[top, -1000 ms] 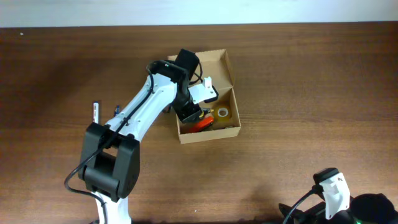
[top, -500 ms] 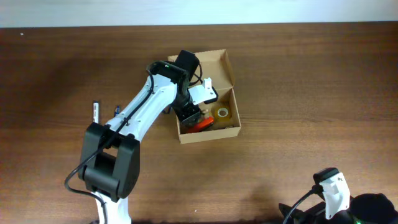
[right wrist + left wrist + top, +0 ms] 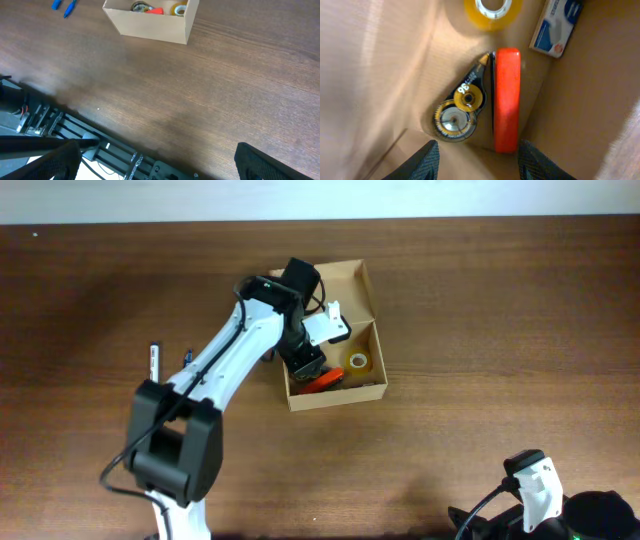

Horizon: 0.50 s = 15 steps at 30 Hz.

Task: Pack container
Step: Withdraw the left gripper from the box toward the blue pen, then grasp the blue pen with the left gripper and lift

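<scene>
The tan cardboard box (image 3: 372, 388) stands open at the table's middle, its flap lid (image 3: 345, 295) leaning back. Inside lie a yellow tape roll (image 3: 493, 11), a black correction-tape dispenser (image 3: 459, 107), an orange-red flat item (image 3: 506, 97) and a small white-and-blue packet (image 3: 556, 25). My left gripper (image 3: 478, 162) is open and empty, hovering inside the box just above the dispenser and the red item. My right gripper (image 3: 157, 162) is open and empty at the table's front right edge, far from the box (image 3: 150, 25).
Pens lie on the table left of the box: a black-and-white one (image 3: 154, 360) and blue ones (image 3: 64, 6). The left arm (image 3: 230, 355) reaches across from the front left. A metal frame (image 3: 75, 142) runs below the table's front edge.
The left gripper has shifted very slightly inside the box. The correction-tape dispenser has dropped down into the box. Nothing else has moved.
</scene>
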Motion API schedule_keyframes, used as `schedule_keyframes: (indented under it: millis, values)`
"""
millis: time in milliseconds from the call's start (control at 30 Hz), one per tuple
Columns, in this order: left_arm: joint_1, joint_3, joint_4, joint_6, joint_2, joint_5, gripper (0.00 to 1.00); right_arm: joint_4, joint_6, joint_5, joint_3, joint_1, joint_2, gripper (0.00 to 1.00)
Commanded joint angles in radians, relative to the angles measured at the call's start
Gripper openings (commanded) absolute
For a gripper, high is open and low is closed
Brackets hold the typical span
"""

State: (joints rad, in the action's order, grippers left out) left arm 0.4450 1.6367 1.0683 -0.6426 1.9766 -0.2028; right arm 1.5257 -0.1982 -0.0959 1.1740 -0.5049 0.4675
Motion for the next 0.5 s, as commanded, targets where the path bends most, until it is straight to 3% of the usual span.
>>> schedule_keyframes:
  millis: [0, 167, 467]
  values:
    - [-0.004, 0.055, -0.006, 0.031, -0.155, -0.010, 0.49, 0.000, 0.007, -0.005, -0.005, -0.005, -0.004, 0.99]
    - [-0.048, 0.055, 0.002, 0.142, -0.315, 0.140, 0.49, 0.000, 0.007, -0.005, -0.005, -0.005, -0.004, 0.99]
    - [-0.265, 0.044, 0.175, 0.202, -0.440, 0.147, 0.49, 0.000, 0.007, -0.005, -0.005, -0.005, -0.004, 0.99]
